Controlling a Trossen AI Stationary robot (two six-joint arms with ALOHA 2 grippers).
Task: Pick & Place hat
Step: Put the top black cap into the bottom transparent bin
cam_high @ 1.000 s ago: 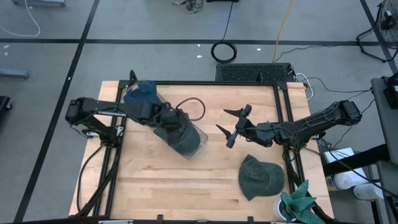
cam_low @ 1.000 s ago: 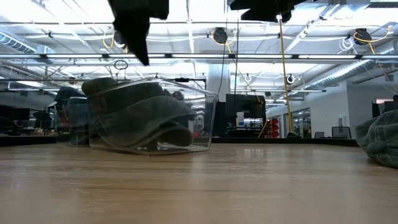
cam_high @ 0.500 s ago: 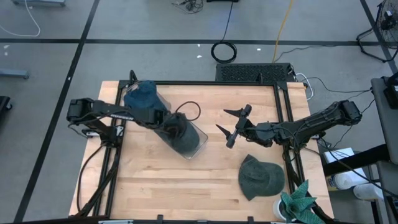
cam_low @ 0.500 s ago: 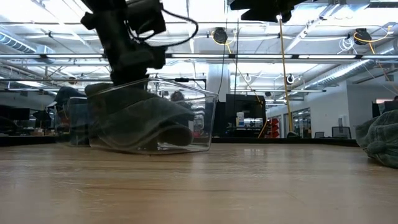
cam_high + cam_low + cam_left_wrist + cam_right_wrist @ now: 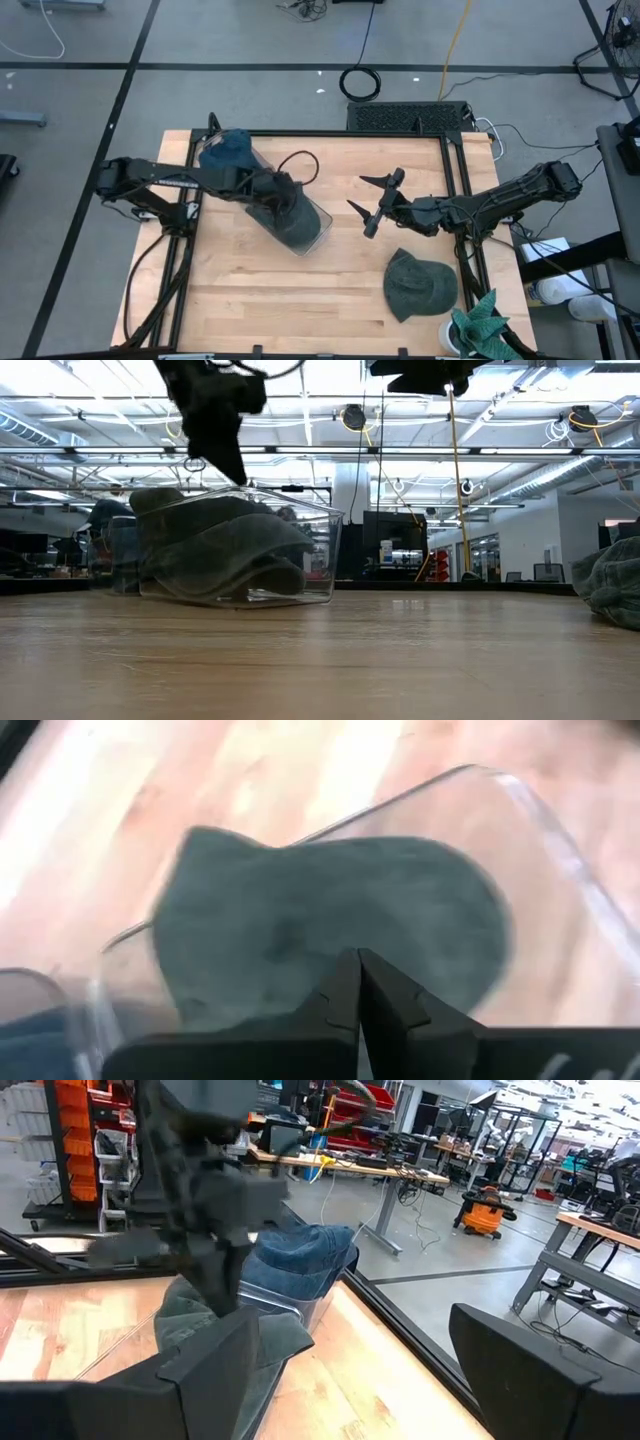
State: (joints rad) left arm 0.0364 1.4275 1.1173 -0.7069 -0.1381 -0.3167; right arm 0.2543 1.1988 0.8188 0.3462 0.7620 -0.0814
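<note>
A clear plastic bin lies on the table's left-centre with a grey-green hat inside it. My left gripper hangs shut just above that hat, with its tips near the bin's upper rim. It touches nothing that I can see. A second green hat lies flat on the table near the right front. My right gripper hovers open at mid-table, well above the wood.
A blue hat sits on a second clear container at the table's far left, behind the bin. A green plant in a white pot stands at the near right corner. Bare wood spreads between the bin and the green hat.
My left gripper dipped down onto the hat in the bin, then rose again above the rim. The right arm kept still.
</note>
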